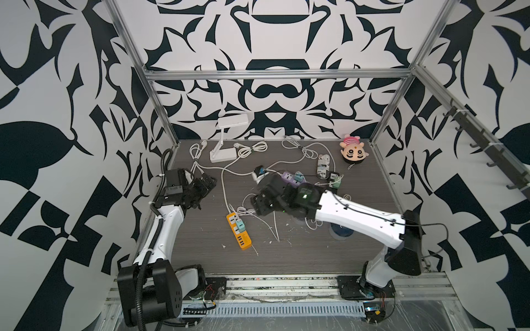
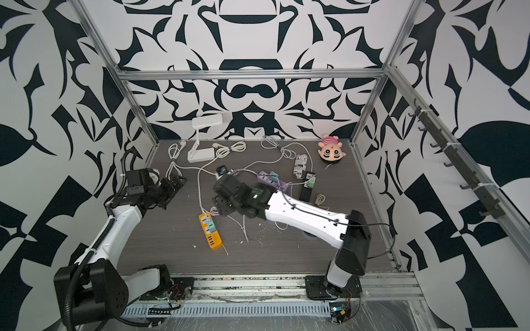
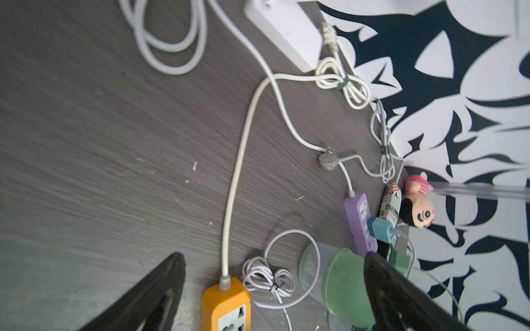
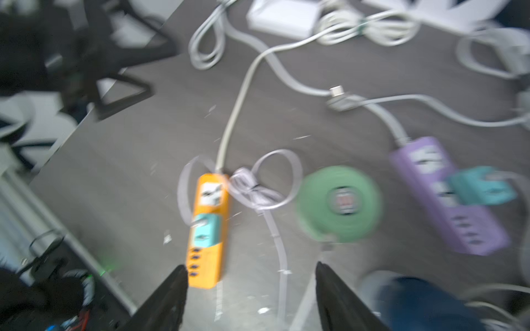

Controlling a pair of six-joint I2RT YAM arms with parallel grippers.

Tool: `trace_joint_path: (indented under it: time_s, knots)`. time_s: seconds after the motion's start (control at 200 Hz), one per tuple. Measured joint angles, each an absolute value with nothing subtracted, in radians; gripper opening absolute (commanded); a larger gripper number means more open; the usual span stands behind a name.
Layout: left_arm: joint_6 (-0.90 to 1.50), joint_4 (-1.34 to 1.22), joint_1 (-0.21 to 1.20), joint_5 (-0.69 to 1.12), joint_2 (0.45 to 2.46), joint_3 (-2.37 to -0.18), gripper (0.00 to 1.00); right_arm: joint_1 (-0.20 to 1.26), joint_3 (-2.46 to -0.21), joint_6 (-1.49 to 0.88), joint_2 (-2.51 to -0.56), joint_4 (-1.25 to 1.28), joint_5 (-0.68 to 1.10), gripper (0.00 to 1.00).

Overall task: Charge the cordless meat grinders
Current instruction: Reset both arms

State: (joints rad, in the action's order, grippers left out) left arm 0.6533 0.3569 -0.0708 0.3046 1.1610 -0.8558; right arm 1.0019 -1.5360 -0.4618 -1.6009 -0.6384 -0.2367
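Three power strips (image 2: 210, 232) (image 2: 271, 181) (image 2: 305, 192), three cordless meat grinders (image 4: 339, 203) (image 4: 424, 303), one plush toy (image 1: 354, 153), one lamp (image 1: 223, 156)

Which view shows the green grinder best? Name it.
Right wrist: the green grinder shows whole from above, though blurred. Left wrist shows its side, partly behind a finger. Both top views: hidden under the right arm.

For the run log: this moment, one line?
left gripper: open, empty | right gripper: open, empty | mint grinder: between orange strip and purple strip
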Motion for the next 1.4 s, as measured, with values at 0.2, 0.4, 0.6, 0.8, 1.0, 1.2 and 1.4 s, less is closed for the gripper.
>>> trace_joint_path:
  time_s: [0.2,0.4,0.6,0.8,1.0,1.2,1.4]
  knots:
    - [0.522,0.274,0.162,0.155,1.057,-0.973,0.99,0.575,-1.303,-0.415,-1.349,-0.501,-0.271,0.94]
    - [0.395,0.050,0.166,0.064,1.003,-0.947,0.99,0.308,-1.060,-0.302,-1.106,-0.287,-0.348,0.99]
    - [0.282,-0.090,0.124,-0.050,1.097,-0.920,0.99,0.023,-0.987,-0.270,-1.228,-0.077,-0.397,0.99]
    - [0.236,-0.150,-0.052,-0.105,1.229,-0.809,0.99,-0.131,-0.785,-0.255,-1.392,0.020,-0.421,0.99]
    - [0.162,-0.209,-0.110,-0.170,1.295,-0.660,0.99,-0.131,-0.666,-0.234,-1.419,0.099,-0.422,0.99]
    - [0.133,-0.365,-0.115,-0.181,1.417,-0.523,0.99,-0.081,-0.540,-0.255,-1.402,0.257,-0.419,0.99]
    - [0.124,-0.498,-0.118,-0.106,1.447,-0.487,0.99,0.041,-0.476,-0.200,-1.452,0.478,-0.423,0.99]
